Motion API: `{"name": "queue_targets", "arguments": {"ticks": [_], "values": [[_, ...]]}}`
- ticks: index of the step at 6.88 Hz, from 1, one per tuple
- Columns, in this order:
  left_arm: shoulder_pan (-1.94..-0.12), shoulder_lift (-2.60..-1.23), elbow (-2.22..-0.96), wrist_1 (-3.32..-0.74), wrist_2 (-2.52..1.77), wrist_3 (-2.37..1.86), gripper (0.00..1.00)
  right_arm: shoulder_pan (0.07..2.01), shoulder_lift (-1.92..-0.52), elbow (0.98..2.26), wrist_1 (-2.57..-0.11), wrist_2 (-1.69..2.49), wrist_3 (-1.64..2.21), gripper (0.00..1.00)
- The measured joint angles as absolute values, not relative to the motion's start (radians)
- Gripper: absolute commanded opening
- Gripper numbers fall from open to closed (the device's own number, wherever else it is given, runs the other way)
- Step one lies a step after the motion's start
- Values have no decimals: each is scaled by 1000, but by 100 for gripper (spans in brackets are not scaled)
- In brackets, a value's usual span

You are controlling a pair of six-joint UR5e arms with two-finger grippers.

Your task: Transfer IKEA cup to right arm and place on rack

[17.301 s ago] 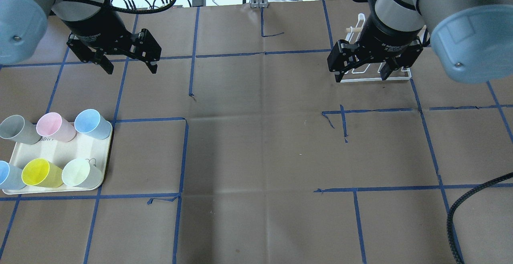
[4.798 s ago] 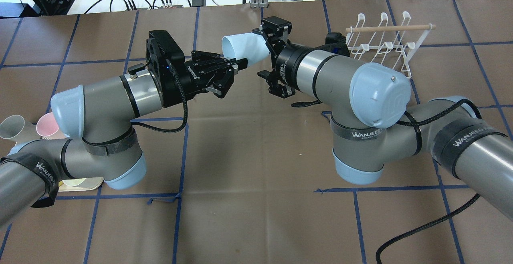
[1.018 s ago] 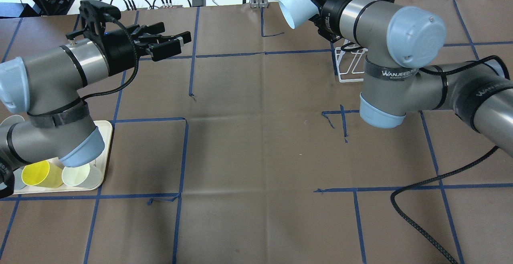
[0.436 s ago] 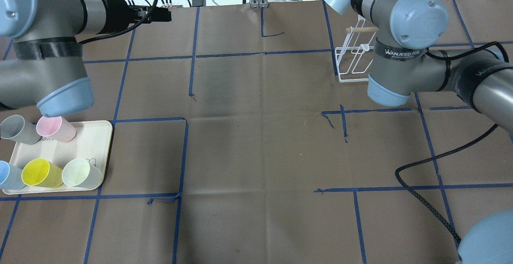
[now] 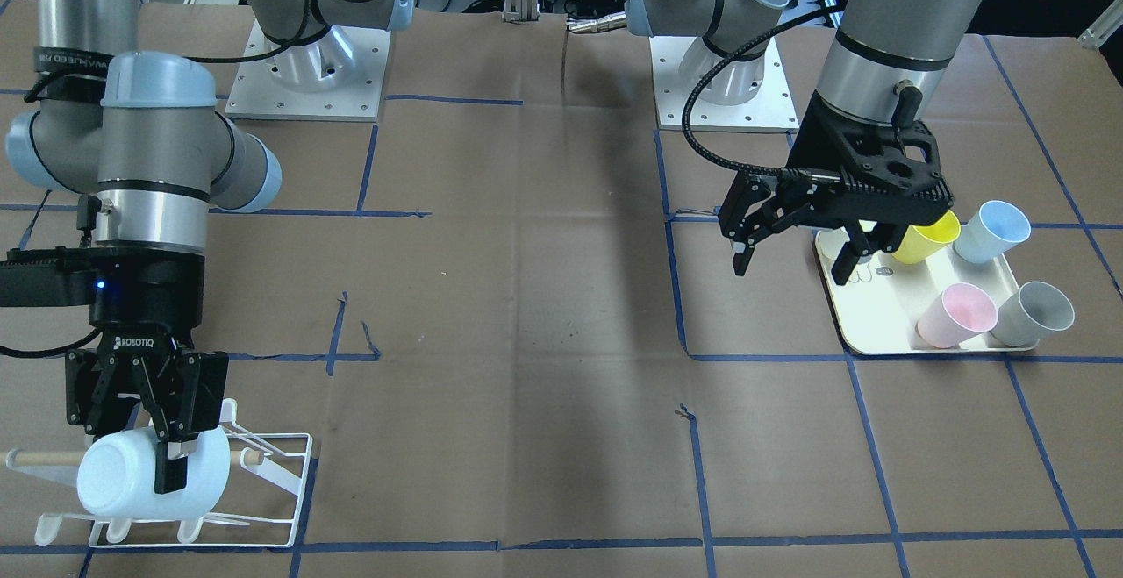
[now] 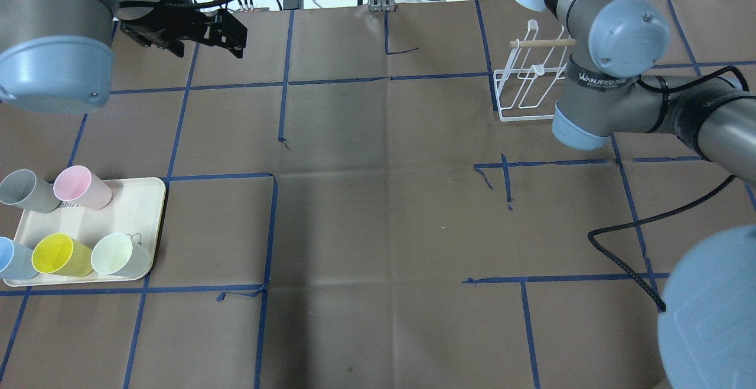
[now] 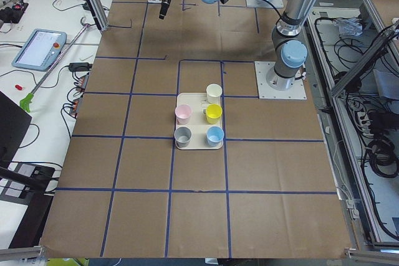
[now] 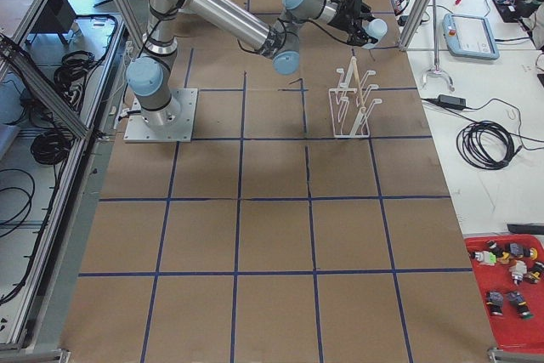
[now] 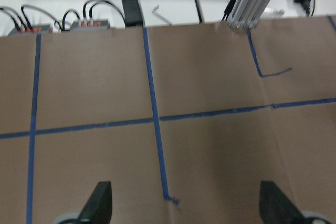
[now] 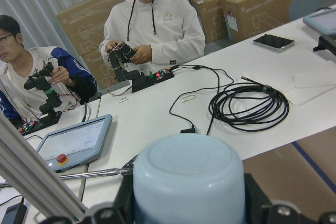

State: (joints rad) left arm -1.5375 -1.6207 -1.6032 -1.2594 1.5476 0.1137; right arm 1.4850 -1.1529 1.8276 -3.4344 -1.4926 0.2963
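Across the table from the robot, the front-facing camera shows the right gripper (image 5: 145,439) clamped on the pale blue cup (image 5: 118,486), with one black finger lying across the cup's side. The cup appears over the white wire rack (image 5: 272,470), beside the wooden dowel (image 5: 35,457); contact with the prongs cannot be judged from this angle. The left gripper (image 5: 792,271) has its jaws spread wide with nothing between them, and it is seen against the inner edge of the cream tray (image 5: 877,332). Overhead camera: the held cup sits at the table's far edge, past the rack's far end, and the frame largely cuts off the gripper body. The tray carries a grey cup (image 6: 23,191), pink cup (image 6: 81,187), blue cup (image 6: 10,259), yellow cup (image 6: 56,254) and pale green cup (image 6: 118,254). The left gripper is well apart from the tray, toward the far side. Exterior left: the left gripper points down over the far part of the table. Exterior right: the right arm (image 8: 229,14) reaches out above the table, and the cup shows clear of the rack's wires. Left wrist: the fingertips sit wide apart, with only brown paper (image 9: 220,129) and blue tape (image 9: 155,119) between them. Right wrist: the cup fills the gap between the fingers, closed base uppermost. Beyond it a person in a white hoodie (image 10: 157,30) and a person in glasses (image 10: 21,72) sit at a white bench (image 10: 157,108).
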Motion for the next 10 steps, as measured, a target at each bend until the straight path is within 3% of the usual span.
{"name": "queue_targets", "arguments": {"ticks": [2, 7, 8, 9, 10], "values": [[-1535, -1558, -1592, -1492, 1577, 99, 99, 1466, -1080, 1808, -3544, -1485, 178, 15], [-1534, -1514, -1608, -1545, 1565, 72, 99, 1457, -973, 1793, -3603, -1478, 77, 15], [-1531, -1511, -1610, -1560, 1564, 46, 99, 1457, -954, 1795, -3622, -1477, 76, 31], [-1519, -1509, -1612, -1584, 1568, 31, 99, 1457, -945, 1803, -3631, -1477, 77, 99], [-1484, -1508, -1617, -1611, 1573, 35, 99, 1457, -944, 1816, -3631, -1473, 80, 100]]}}
